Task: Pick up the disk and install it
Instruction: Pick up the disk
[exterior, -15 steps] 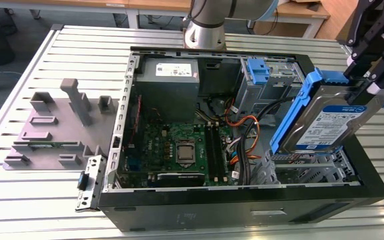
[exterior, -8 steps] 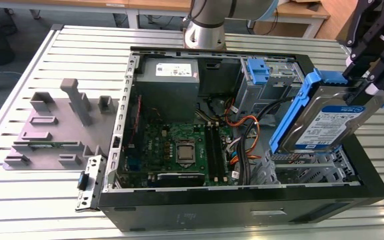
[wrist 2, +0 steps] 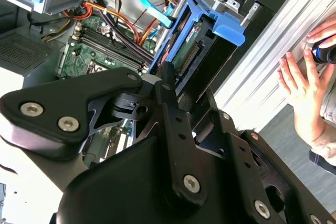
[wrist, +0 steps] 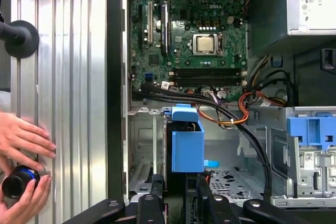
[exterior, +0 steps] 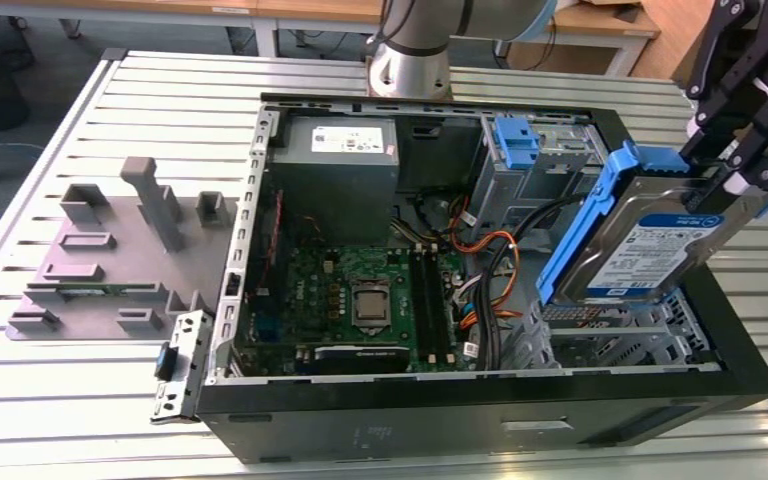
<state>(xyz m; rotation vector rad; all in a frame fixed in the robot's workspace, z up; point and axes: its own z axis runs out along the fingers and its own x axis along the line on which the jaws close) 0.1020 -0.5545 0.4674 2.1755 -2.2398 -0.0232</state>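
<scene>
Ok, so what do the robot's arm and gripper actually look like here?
The arm is a smooth, round silver-grey tube. The gripper is matte black, built from flat, angular linkage plates with rounded corners and slim fingers, all pinned with round silver screw heads.

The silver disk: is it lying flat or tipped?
Tipped up: the silver-grey disk with blue rails stands on edge, leaning, gripped by the black hand at the black computer case.

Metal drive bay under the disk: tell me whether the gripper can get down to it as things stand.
Probably yes. The gripper holds the disk tilted just above the metal drive bay, with nothing between them. The cables run beside it, toward the exterior view's left, and might snag.
</scene>
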